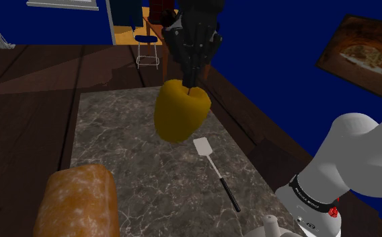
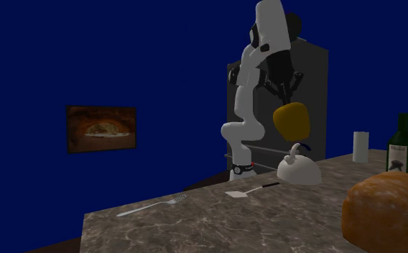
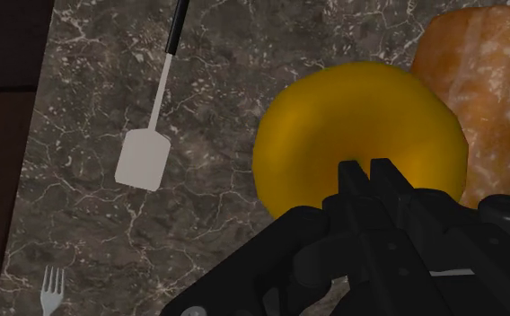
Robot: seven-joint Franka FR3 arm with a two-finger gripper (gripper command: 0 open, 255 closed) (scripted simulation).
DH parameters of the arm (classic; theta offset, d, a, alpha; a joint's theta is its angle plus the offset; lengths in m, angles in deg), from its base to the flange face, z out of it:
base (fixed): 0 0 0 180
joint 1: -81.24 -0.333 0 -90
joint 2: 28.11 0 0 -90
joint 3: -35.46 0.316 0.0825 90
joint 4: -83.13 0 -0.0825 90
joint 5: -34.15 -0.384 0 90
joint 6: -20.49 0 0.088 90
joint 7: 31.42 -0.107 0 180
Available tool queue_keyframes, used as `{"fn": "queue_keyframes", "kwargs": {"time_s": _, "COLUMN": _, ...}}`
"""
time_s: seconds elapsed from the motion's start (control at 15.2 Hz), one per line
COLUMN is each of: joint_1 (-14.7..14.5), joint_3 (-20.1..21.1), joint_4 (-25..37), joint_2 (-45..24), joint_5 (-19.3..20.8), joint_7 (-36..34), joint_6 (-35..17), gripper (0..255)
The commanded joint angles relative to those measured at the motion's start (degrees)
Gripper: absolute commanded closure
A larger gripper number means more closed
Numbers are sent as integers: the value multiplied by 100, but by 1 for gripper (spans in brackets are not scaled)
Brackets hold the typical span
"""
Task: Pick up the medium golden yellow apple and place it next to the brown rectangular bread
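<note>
Apple [image 1: 181,111], smooth, golden yellow and blocky-round, hangs mid-frame in the shoulder view above the veined grey marble countertop [image 1: 116,128], stem end up, long axis near vertical. The black gripper [image 1: 193,84] pinches its top, fingers nearly together. A crusty brown bread loaf [image 1: 79,202] lies lower left.

Dim renders throughout (the second exterior view darkest), the apple [image 2: 291,119] shaded underneath.

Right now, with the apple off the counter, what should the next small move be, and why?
Probably carry the apple toward the bread: the gripper holds it in the air above the counter, well apart from the bread.
</note>
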Motion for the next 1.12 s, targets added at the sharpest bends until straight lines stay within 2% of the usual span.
{"fn": "queue_keyframes", "kwargs": {"time_s": 0.0, "joint_1": -88, "joint_3": 218, "joint_4": 200, "joint_2": -191, "joint_5": -21, "joint_7": -313, "joint_6": -76, "gripper": 255}}
{"fn": "queue_keyframes", "kwargs": {"time_s": 1.06, "joint_1": -134, "joint_3": 311, "joint_4": -1126, "joint_2": -74, "joint_5": -129, "joint_7": -38, "joint_6": -1261, "gripper": 255}}
